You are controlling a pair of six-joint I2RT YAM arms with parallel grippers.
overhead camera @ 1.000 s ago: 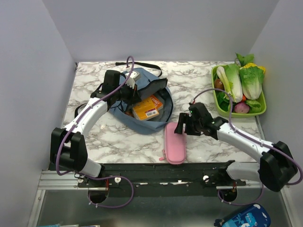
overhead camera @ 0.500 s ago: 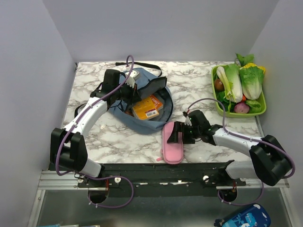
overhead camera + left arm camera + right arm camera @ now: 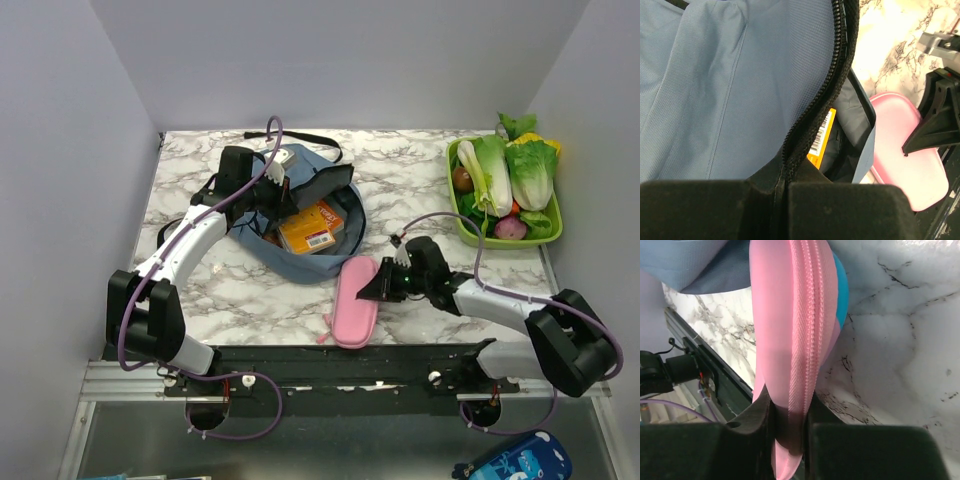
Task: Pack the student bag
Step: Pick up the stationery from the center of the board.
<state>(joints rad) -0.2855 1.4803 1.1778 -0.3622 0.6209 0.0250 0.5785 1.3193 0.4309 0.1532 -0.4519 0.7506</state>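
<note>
The student bag (image 3: 312, 160), dusty-blue, lies open at the back left with an orange box (image 3: 313, 228) inside. My left gripper (image 3: 277, 190) is shut on the bag's black zipper edge (image 3: 812, 115) and holds the flap up; in the left wrist view its gripper (image 3: 782, 184) pinches that edge, with the orange box (image 3: 822, 137) below. A pink pencil case (image 3: 352, 300) lies near the front edge. My right gripper (image 3: 376, 287) is shut on its right side. In the right wrist view that gripper (image 3: 790, 437) clamps the pink case (image 3: 785, 315) along its zipper seam.
A green tray (image 3: 508, 241) of vegetables stands at the back right. A bright blue pouch (image 3: 512, 460) lies below the table's front right. The black mounting rail (image 3: 330, 365) runs along the near edge, close to the case.
My right gripper moved left to the pink case and shut on it. The case has tilted and slid a little to the left. The left arm has not moved.
</note>
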